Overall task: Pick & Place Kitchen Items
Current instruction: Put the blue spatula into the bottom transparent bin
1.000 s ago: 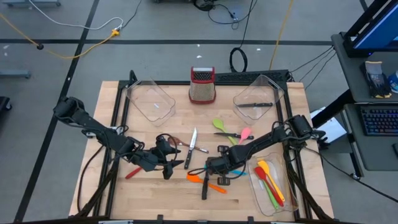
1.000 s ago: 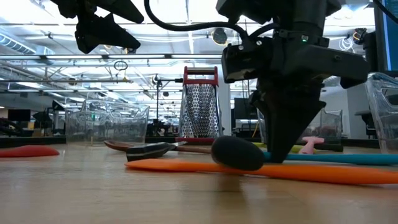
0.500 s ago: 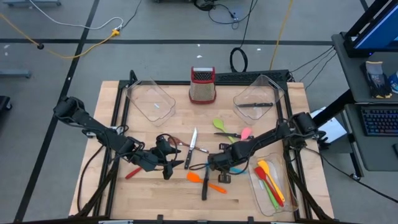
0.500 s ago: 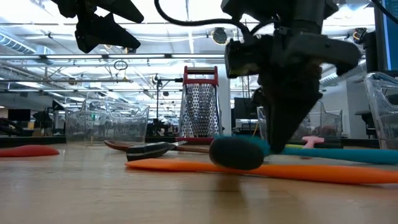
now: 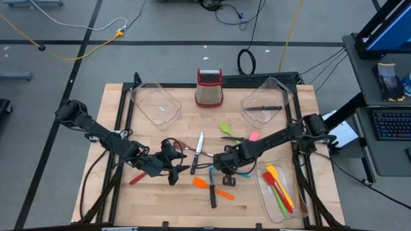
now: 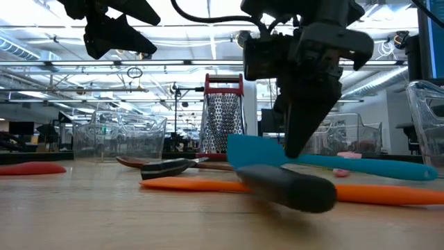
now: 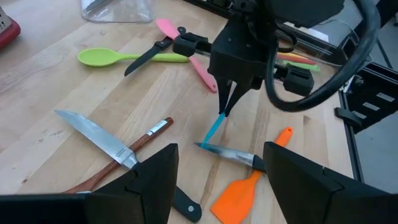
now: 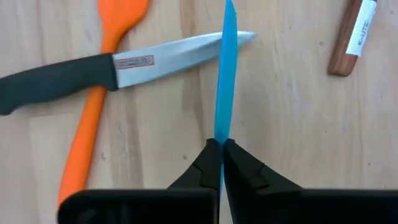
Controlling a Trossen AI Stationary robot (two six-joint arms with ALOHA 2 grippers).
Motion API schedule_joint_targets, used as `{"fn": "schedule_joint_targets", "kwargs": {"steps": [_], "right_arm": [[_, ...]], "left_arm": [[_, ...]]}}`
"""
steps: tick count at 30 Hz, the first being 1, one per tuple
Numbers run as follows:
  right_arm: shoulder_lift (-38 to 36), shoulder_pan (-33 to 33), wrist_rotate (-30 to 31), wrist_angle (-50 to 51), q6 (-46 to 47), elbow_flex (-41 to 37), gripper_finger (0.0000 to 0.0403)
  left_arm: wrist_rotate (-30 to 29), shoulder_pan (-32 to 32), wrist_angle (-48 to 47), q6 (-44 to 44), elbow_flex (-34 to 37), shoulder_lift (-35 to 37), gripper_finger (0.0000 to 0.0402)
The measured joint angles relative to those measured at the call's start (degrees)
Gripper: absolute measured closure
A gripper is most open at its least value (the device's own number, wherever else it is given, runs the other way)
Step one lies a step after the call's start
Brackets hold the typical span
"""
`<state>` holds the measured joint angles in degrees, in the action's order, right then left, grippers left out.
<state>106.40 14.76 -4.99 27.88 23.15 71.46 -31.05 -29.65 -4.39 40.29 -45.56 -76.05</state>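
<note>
The right arm's fingers (image 8: 221, 163) are pinched shut on the blue spatula (image 8: 225, 81), tilted above the tabletop (image 8: 292, 124) over a knife (image 8: 124, 65). Light and thin, it is judged flexible; a handle grip suits.

A robotics lab or research workspace in a large open industrial hall, not a home kitchen. A wooden table (image 5: 115, 128) stands on a grey concrete floor (image 5: 64, 70) marked with dark tape lines and crossed by loose cables (image 5: 77, 29), with a desk holding a keyboard (image 5: 392, 125) and a monitor (image 5: 392, 25) just beside it. Seen level across the tabletop, the room behind shows a high ceiling with exposed metal trusses (image 6: 62, 66) and rows of bright lights.
</note>
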Motion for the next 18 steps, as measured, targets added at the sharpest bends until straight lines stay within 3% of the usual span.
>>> {"fn": "schedule_joint_targets", "kwargs": {"steps": [18], "right_arm": [[0.0, -0.9, 0.2, 1.1, -1.3, 0.1, 0.0402]], "left_arm": [[0.1, 0.0, -0.1, -1.0, 0.0, 0.0, 0.0160]]}}
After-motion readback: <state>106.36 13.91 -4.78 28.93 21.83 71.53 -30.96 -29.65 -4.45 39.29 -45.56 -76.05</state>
